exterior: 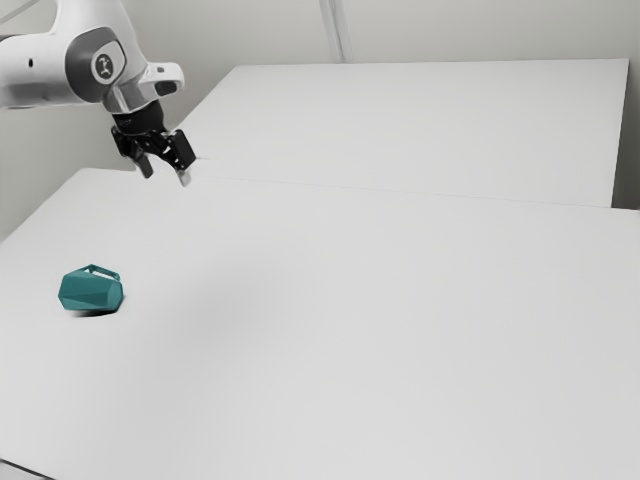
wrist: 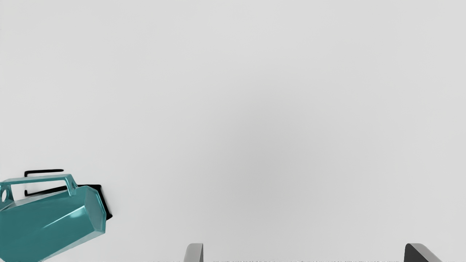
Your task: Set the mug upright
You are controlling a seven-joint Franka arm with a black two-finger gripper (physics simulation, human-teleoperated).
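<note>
1. The mug [exterior: 90, 292] lay on its side on the bench [exterior: 350, 330], i.e. not upright yet, toward the exterior view's left.
2. Its flat, closed end [wrist: 95, 209] faced the exterior view's right; the open end wasn't visible, so can't say how it looked.
3. The handle [wrist: 40, 179] ran along the mug's upper side, w/ gaps btwn it & the body. Body was teal w/ flat facets, part of it cut off in the wrist view.
4. A black shadow [wrist: 106, 203] showed on the bench just beside the closed end, w/ thin dark lines by the handle.
5. The end effector [exterior: 166, 176] was up above the bench, well apart from the mug, fingertips pointing down.
6. Its state: wide, w/ bare bench seen btwn the fingers [wrist: 194, 251] & nothing held. Mug was off to one side of them, not btwn them.
7. Bkgd: a white panel [exterior: 420, 120] stood past the bench's far edge, w/ a pale wall [exterior: 480, 30] behind; a thin dark line [exterior: 28, 469] crossed the near corner at the exterior view's left.
</note>
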